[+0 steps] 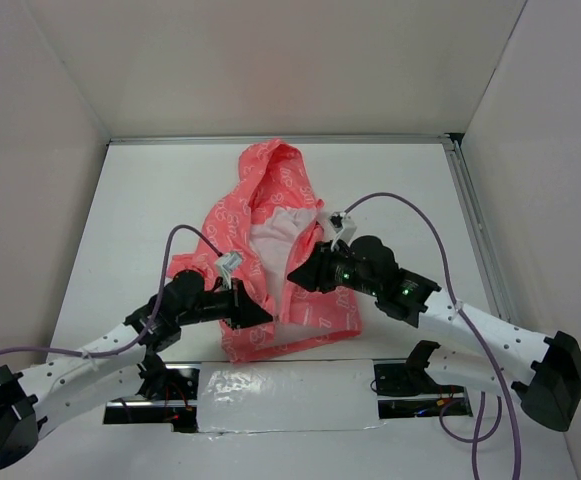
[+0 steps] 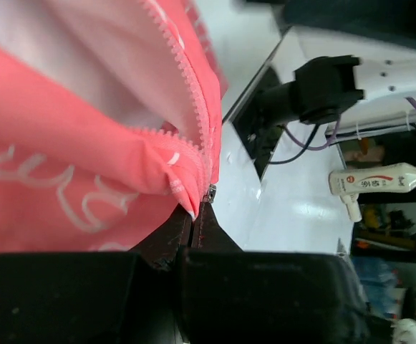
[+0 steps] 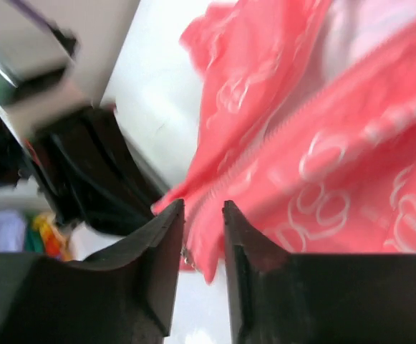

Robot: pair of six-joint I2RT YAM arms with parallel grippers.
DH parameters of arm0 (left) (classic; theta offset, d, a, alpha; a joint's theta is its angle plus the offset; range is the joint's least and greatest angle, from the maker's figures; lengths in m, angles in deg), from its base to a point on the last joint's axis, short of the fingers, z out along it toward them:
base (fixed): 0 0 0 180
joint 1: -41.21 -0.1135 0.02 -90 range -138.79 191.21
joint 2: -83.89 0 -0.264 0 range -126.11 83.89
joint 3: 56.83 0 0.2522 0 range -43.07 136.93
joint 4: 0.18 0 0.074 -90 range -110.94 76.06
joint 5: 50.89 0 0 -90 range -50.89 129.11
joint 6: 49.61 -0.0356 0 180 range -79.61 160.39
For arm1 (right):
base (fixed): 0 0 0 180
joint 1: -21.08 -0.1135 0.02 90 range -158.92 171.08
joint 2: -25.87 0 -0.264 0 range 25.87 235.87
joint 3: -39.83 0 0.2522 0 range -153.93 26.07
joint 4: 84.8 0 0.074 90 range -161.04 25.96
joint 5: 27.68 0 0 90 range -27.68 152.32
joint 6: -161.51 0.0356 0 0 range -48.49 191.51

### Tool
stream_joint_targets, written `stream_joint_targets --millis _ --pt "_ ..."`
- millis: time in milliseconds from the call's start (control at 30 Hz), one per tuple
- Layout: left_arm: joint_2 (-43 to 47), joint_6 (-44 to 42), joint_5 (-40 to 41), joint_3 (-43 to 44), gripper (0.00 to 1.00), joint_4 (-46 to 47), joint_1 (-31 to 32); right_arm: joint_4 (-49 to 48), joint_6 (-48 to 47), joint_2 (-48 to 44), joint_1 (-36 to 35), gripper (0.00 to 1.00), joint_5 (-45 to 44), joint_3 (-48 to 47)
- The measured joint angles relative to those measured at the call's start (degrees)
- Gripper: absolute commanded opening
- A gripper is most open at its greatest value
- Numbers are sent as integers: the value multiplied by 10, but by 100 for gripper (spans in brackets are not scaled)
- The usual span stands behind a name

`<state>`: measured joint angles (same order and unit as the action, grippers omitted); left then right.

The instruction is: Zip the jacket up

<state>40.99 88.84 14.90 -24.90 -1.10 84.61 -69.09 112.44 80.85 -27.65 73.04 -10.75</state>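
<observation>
The coral-pink jacket [image 1: 270,240] with white print lies open in the middle of the table, hood at the far end and whitish lining showing. My left gripper [image 1: 262,316] is shut on the jacket's lower zipper edge. In the left wrist view the jaws [image 2: 197,211] pinch the hem corner [image 2: 182,190], with a small metal zipper end [image 2: 209,192] at the tips. My right gripper [image 1: 300,275] is at the inner edge of the other front panel. Its jaws [image 3: 202,208] stand a little apart, astride the zipper edge [image 3: 215,193]. A small metal part [image 3: 187,254] hangs there.
White walls enclose the table on three sides, with a metal rail [image 1: 475,230] along the right and far edges. A silvery taped strip [image 1: 290,395] lies at the near edge between the arm bases. Purple cables [image 1: 410,205] arc over both arms.
</observation>
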Motion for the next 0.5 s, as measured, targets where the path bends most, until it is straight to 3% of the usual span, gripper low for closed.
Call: stream_joint_targets --millis 133,300,500 --pt "-29 31 30 17 0 -63 4 34 -22 -21 -11 55 -62 -8" --pt "-95 70 79 133 0 -149 5 129 -64 -54 -83 54 -167 -12" --pt "-172 109 107 238 0 -215 5 217 -79 -21 -205 50 -318 -42"
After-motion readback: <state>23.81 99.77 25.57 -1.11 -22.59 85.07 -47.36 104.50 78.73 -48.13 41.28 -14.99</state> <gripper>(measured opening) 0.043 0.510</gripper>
